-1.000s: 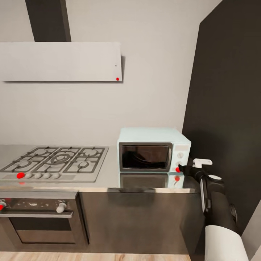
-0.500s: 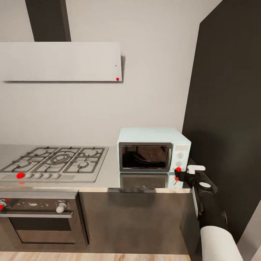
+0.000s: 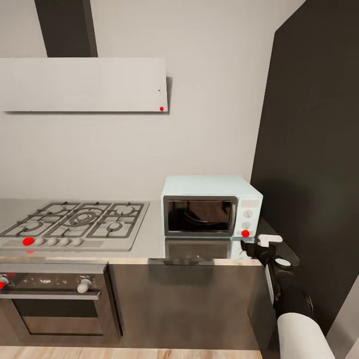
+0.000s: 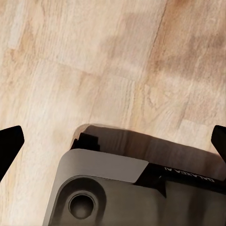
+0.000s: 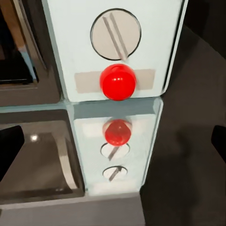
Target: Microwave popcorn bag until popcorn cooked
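Our right gripper [image 3: 248, 246], jaws apart and empty, hangs just before and below the red light [image 5: 117, 81] at the lower right corner of the microwave [image 3: 211, 205] on the countertop [image 3: 149, 238].

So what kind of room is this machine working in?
A simulated home kitchen, by the look of it: a gas hob set into a steel countertop, a built-in oven beneath, and a small mint-blue microwave beside the hob.
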Available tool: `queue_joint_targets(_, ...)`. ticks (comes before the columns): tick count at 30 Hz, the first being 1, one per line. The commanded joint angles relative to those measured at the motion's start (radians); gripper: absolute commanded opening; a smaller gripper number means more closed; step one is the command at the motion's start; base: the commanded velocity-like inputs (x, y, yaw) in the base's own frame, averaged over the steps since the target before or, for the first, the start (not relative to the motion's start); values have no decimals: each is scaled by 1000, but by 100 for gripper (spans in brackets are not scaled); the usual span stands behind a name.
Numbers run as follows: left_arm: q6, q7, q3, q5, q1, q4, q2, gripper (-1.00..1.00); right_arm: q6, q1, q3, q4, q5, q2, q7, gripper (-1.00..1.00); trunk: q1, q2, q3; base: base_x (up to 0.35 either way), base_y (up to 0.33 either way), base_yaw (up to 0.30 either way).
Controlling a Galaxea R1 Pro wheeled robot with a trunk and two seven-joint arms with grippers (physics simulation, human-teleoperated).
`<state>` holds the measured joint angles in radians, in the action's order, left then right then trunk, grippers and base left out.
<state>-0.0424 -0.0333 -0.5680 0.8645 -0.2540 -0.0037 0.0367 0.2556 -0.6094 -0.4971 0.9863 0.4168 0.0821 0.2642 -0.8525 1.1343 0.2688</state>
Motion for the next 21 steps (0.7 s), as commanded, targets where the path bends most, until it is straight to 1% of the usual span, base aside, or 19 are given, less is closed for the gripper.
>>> queue_joint_targets(1,-2,-3,-8,10,-1,1,0,100,3,-1,-4,2,11,-2,14,100,0,1,1,0,0,0)
queue_joint_targets(2,-2,-3,-9,10,-1,0,0,100,2,-1,-4,2,11,-5,17,100,0,1,1,0,0,0)
queue_joint_targets(4,-2,-3,-9,10,-1,1,0,100,3,-1,-3,2,10,-21,25,100,0,1,1,0,0,0)
queue_joint_targets(5,-2,-3,-8,10,-1,1,0,100,4,-1,-3,2,7,-41,27,100,0,1,1,0,0,0)
queue_joint_targets(6,-2,-2,-8,10,-1,1,-1,100,5,-1,-2,2,7,-47,24,100,0,1,1,46,-17,0)
queue_joint_targets(13,-2,-2,-7,10,-1,1,0,100,4,-1,0,-4,6,-44,18,100,0,1,1,165,-116,0)
queue_joint_targets(16,-2,-2,-7,10,-1,1,0,100,4,-1,4,-17,8,-35,14,100,0,1,1,33,-23,0)
queue_joint_targets(21,-2,-3,-7,10,-1,1,0,100,4,-1,6,-21,8,-31,13,100,0,1,1,4,-3,0)
